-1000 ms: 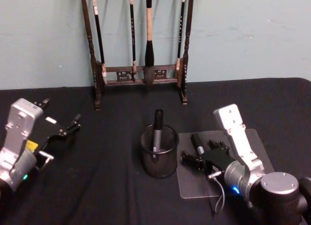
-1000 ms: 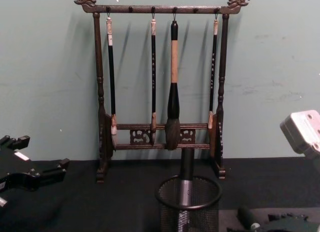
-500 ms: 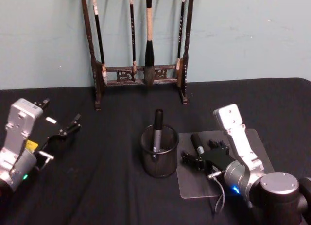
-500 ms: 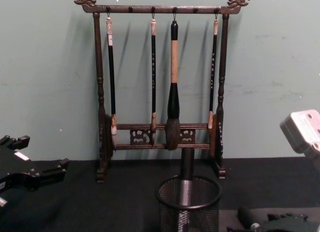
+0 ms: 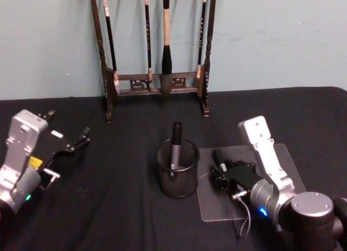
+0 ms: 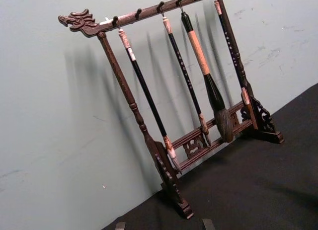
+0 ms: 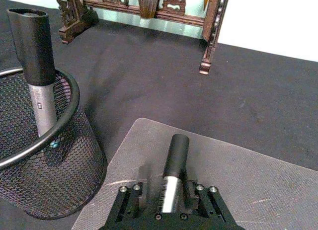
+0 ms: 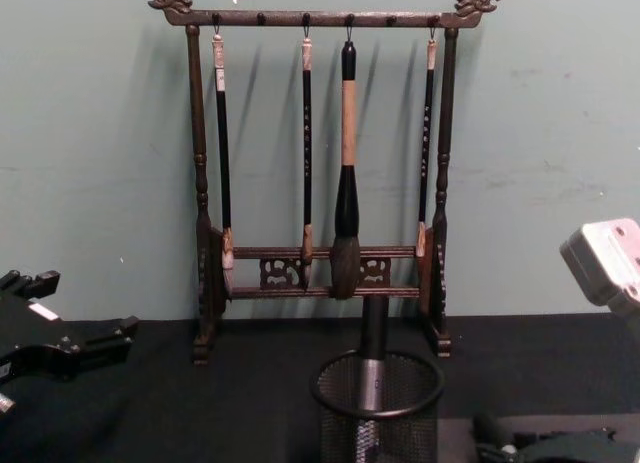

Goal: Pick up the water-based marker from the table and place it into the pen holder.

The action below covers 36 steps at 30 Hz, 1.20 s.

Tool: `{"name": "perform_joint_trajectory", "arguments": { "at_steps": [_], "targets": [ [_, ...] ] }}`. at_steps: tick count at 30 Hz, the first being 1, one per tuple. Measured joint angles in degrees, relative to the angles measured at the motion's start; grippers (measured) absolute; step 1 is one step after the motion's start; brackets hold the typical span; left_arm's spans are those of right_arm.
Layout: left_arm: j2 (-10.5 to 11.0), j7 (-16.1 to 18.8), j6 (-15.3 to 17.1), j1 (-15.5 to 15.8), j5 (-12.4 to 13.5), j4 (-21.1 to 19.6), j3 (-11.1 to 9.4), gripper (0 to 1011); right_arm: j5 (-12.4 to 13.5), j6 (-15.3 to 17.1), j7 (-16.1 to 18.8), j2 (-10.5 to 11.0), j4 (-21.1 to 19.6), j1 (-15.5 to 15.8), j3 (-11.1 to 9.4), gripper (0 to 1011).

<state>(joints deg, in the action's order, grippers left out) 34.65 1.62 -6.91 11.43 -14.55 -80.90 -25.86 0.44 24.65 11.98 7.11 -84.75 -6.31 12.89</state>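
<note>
The water-based marker (image 5: 218,156) is seen low on a clear mat (image 5: 216,205), just beside the pen holder (image 5: 184,189). It is not yet pinched by the right gripper (image 5: 222,172), whose fingers are closing on its sides. A second marker (image 5: 175,140) is stood up inside the pen holder. The left gripper (image 5: 69,124) is held wide open, far off to the left over the black table (image 5: 119,207).

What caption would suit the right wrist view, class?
Right gripper closing on the marker at the clear mat, beside the pen holder with a second marker.
</note>
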Motion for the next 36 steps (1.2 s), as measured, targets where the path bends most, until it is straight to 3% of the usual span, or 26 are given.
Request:
{"name": "perform_joint_trajectory", "arguments": {
  "at_steps": [8, 24, 36],
  "targets": [
    [0.00, 0.00, 0.00, 0.00, 0.00, 0.00, 0.00, 1001, 0.00, 0.00, 0.00, 0.00, 0.00, 0.00, 0.00, 218],
    [0.00, 0.00, 0.00, 0.00, 0.00, 0.00, 0.00, 1001, 0.00, 0.01, 0.00, 0.00, 0.00, 0.00, 0.00, 209],
    [0.00, 0.00, 0.00, 0.00, 0.00, 0.00, 0.00, 1001, 3.97, -5.36, 1.36, 0.23, -1.18, 0.19, -1.98, 209]
  ]
}}
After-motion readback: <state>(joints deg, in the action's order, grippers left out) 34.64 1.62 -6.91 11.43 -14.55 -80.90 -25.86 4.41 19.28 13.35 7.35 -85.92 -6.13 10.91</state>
